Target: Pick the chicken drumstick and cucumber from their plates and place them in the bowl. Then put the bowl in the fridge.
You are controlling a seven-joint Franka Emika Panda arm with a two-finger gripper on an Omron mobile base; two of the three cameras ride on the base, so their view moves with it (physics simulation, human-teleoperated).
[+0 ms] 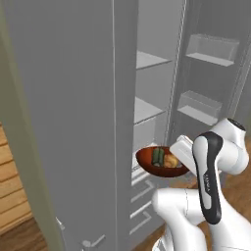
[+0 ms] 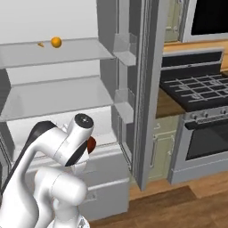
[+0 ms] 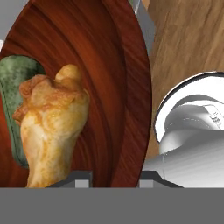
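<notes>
My gripper [image 3: 114,178] is shut on the rim of the reddish-brown bowl [image 3: 109,57], one fingertip inside the rim and one outside. The golden-brown chicken drumstick [image 3: 50,124] lies in the bowl, with the dark green cucumber [image 3: 15,83] beside it and partly hidden behind it. In the left base view the bowl [image 1: 149,164] hangs in the air in front of the open fridge [image 1: 147,110], level with its lower shelves, carrying the cucumber [image 1: 158,157] and the drumstick [image 1: 171,161]. A sliver of the bowl [image 2: 92,144] shows behind my arm. The plates are out of view.
A tall grey panel [image 1: 73,122] stands close on the left, and an open fridge door with bins [image 1: 208,54] on the right. Glass shelves [image 2: 53,95] span the interior; an orange fruit [image 2: 56,42] sits on an upper one. A stove [image 2: 200,111] stands right of the fridge.
</notes>
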